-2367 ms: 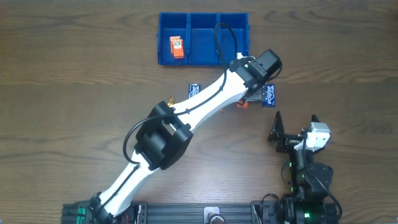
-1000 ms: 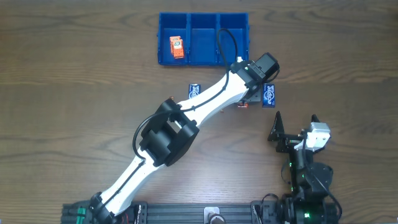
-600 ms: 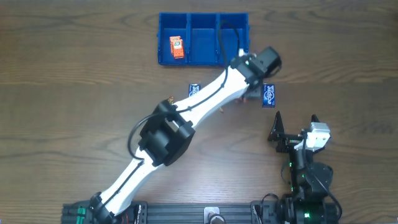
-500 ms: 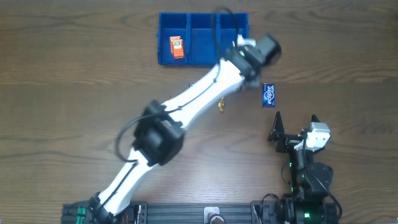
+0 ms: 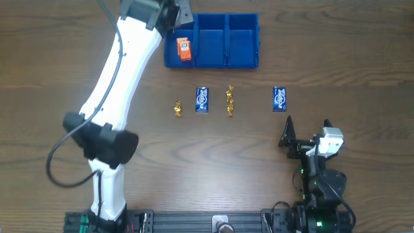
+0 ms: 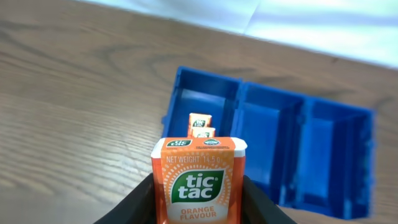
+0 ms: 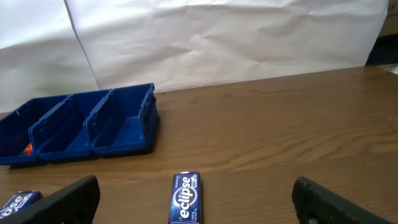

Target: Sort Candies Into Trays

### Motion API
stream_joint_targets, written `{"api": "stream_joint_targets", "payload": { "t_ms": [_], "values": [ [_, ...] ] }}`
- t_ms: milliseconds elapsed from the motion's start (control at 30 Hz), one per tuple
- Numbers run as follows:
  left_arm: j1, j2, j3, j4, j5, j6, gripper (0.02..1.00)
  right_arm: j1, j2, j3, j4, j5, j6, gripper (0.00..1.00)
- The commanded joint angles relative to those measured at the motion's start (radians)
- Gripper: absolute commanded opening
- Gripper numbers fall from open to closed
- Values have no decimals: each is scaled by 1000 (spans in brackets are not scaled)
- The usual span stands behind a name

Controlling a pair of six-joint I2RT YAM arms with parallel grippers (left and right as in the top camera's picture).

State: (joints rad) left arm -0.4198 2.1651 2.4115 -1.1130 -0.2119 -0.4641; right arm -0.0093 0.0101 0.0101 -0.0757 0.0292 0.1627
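Left tool [image 5: 176, 14] is clamping an orange candy box [image 6: 199, 180] upright between its fingers, hovering lifted by the left end of the blue tray [image 5: 213, 63]. In the left wrist view it is facing the left compartment; I cannot tell whether it is fully over it yet. That compartment is already holding an orange box [image 5: 184, 48].

Step in hand looks like dropping the box with its match. To do it well, get the box fully inside the left compartment's walls, lower it before releasing so it is not bouncing out, and avoid landing it on the divider.

Right tool [image 5: 306, 129] is sitting wide open and empty near its base.

Two blue packs [image 5: 202, 99] [image 5: 279, 99] and gold candies [image 5: 178, 108] [image 5: 229, 101] are waiting on the bench [image 5: 65, 77].

Versus half a second back, the left arm is swinging away from the right blue pack, over to the tray's left end. The middle gold candies are now uncovered. The right arm is not moving.
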Motion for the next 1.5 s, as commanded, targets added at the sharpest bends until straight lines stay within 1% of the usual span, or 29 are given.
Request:
{"api": "stream_joint_targets", "payload": {
  "t_ms": [33, 567, 867, 967, 1067, 1133, 1200, 1267, 1300, 1400, 1500],
  "values": [
    [26, 113, -14, 31, 103, 68, 312, -6, -7, -2, -6, -6, -15, 998],
    [53, 269, -14, 68, 161, 100, 312, -6, -7, -2, -6, -6, -15, 998],
    [61, 287, -14, 71, 161, 129, 316, -6, -7, -2, -6, -5, -15, 998],
    [61, 288, -14, 70, 161, 137, 340, -6, -7, -2, -5, -6, -15, 998],
    [62, 288, -14, 71, 161, 137, 384, -6, -7, -2, -6, -5, -15, 996],
    [62, 288, -14, 76, 161, 140, 437, -6, -7, -2, -6, -6, -15, 998],
    [62, 288, -14, 79, 161, 140, 551, -6, -7, -2, -6, -6, -15, 998],
    [64, 288, -14, 86, 161, 137, 698, -6, -7, -2, -6, -6, -15, 998],
    [65, 288, -14, 93, 162, 135, 741, -6, -7, -2, -5, -6, -15, 998],
    [66, 288, -14, 104, 161, 135, 792, -6, -7, -2, -6, -6, -15, 998],
    [66, 263, -14, 110, 161, 135, 809, -6, -7, -2, -6, -6, -15, 998]
  ]
}}
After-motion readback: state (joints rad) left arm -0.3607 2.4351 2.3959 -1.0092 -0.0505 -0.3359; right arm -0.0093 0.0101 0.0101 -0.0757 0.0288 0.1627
